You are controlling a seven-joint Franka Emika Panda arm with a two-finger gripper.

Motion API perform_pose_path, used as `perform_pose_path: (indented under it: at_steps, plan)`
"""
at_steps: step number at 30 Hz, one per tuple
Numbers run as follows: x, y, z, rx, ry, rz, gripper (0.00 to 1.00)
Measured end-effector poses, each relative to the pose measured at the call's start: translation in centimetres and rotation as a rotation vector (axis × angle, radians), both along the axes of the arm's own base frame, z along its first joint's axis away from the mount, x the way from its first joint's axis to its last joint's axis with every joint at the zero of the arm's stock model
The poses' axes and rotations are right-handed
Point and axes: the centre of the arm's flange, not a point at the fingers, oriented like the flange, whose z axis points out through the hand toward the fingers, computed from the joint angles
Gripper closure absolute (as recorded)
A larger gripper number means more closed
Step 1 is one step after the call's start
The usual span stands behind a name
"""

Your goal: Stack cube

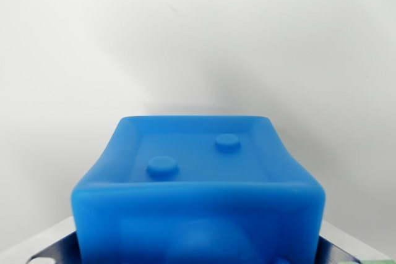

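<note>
A blue cube [198, 183] fills the lower middle of the wrist view, very close to the camera. Its top face is recessed and carries two round studs. My gripper [197, 250] sits at the bottom edge, with a dark metal finger [57, 251] pressed against the cube's left side and the other finger [334, 251] against its right side. The jaws look shut on the cube. The cube's lower part and the fingertips are cut off by the frame. No second cube shows.
A plain white surface [198, 41] stretches behind the cube, with a soft shadow just beyond it. A sliver of something green [378, 261] shows at the bottom right corner.
</note>
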Motion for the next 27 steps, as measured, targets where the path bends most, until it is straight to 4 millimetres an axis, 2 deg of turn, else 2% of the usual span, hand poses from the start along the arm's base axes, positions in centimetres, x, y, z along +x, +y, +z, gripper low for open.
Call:
perform_pose_path:
  at_steps: [11, 27]
  plan:
    - [0.0, 0.0, 2.4, 0.000, -0.002, 0.000, 1.00]
    - [0.1, 0.0, 6.9, -0.001, -0.005, 0.000, 1.00]
